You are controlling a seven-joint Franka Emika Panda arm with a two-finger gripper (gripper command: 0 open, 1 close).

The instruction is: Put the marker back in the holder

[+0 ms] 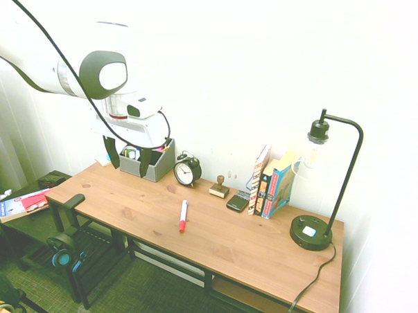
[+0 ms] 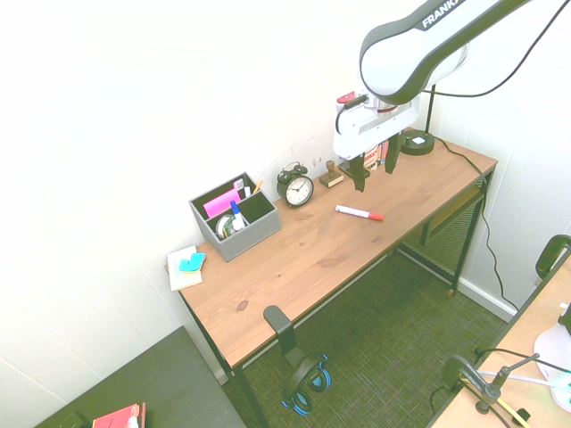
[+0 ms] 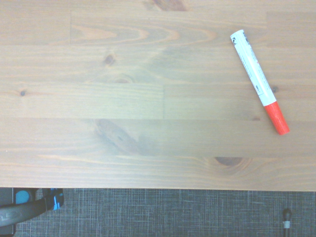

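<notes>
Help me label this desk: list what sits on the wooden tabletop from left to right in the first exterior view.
holder → alarm clock → marker → wooden stamp → black phone → books → desk lamp

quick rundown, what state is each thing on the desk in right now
marker: capped, lying flat on the desk, not held
holder: open-topped, upright, pens and other items inside
claw: open, empty, above the desk
alarm clock: upright
lamp: upright
books: standing upright
</notes>
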